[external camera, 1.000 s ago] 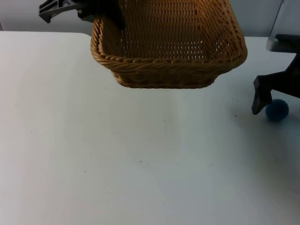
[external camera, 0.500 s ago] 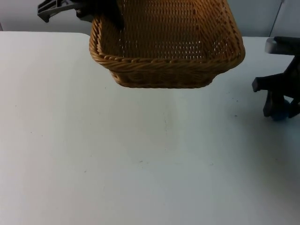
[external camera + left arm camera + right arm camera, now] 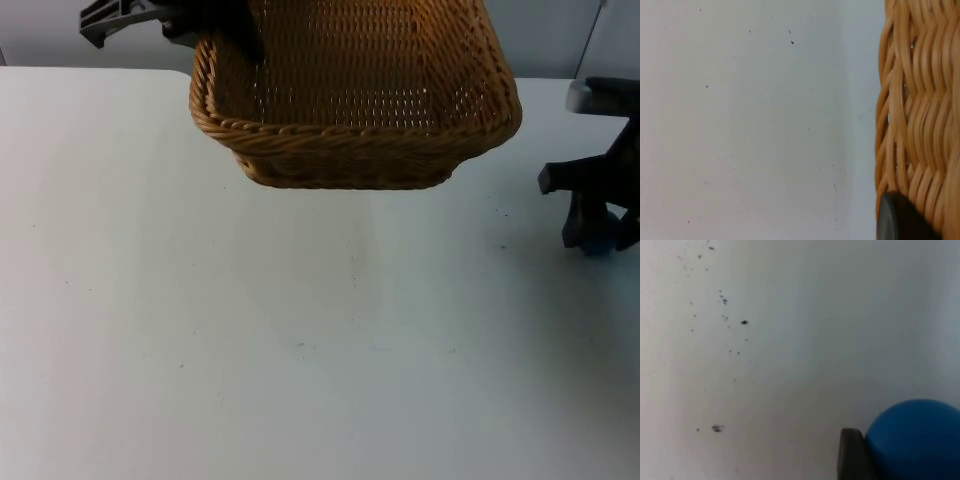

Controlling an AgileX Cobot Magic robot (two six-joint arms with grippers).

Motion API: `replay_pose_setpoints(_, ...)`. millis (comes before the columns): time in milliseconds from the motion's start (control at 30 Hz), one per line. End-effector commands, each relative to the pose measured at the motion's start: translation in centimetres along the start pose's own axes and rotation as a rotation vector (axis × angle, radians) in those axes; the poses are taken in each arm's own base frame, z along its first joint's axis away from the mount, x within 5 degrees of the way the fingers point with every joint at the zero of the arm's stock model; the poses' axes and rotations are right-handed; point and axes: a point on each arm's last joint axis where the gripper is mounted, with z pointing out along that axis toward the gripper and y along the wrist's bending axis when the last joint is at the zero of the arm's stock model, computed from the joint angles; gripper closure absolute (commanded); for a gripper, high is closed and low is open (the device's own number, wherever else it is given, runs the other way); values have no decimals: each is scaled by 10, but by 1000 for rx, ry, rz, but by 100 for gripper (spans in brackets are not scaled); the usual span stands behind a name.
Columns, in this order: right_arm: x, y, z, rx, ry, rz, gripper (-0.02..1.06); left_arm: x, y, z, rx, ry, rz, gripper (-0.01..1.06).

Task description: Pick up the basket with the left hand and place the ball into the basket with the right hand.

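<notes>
one basket (image 3: 355, 105), long axis left-right, hangs in the left pincer (image 3: 225, 30); the right pincer (image 3: 598, 232) seemingly pinches the ball (image 3: 917, 440).

The flat white table top (image 3: 300, 330) carries one small round blue ball (image 3: 920, 440), lying directly on it between the fingers of the right gripper (image 3: 598, 232), with dark specks nearby.

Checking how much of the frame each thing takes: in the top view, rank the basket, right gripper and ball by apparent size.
1. basket, raised nearer the camera, so it looks bigger.
2. right gripper.
3. ball, mostly hidden between the fingers.
</notes>
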Motion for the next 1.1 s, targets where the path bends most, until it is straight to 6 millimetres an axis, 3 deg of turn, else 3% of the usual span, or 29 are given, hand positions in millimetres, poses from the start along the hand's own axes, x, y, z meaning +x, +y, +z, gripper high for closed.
replay_pose_setpoints(0,-7,2,-19,-6,-50,0,104,-4,-4,-6,22,-30,-14,105)
replay_pose_setpoints(133,-15,5,-56,-20,-134,4,104,-4,-4,-6,23,-32,-14,105)
replay_pose_setpoints(167,-15,5,-56,-20,-134,4,104,-4,-4,-6,23,-32,-14,105)
replay_pose_setpoints(300,-25,10,-109,-58,-235,-16,104,-4,-4,-6,23,-34,-14,105)
replay_pose_setpoints(333,-25,10,-109,-58,-235,-16,104,-4,-4,-6,23,-34,-14,105)
replay_pose_setpoints(467,-32,13,-153,-70,-294,-48,104,-4,-4,-6,24,-39,-14,105)
replay_pose_setpoints(500,-32,13,-153,-70,-294,-48,104,-4,-4,-6,24,-39,-14,105)
replay_pose_setpoints(633,-35,19,-193,-123,-382,-61,104,-4,-4,-6,24,-39,-14,105)
replay_pose_setpoints(833,-40,43,-220,-157,-479,-201,104,-5,-5,-6,26,-49,-14,105)
replay_pose_setpoints(1000,-42,91,-234,-209,-590,-359,104,-6,-5,-6,26,-50,-11,105)
replay_pose_setpoints(1067,-40,101,-235,-219,-602,-381,104,-6,-5,-6,26,-50,-11,105)
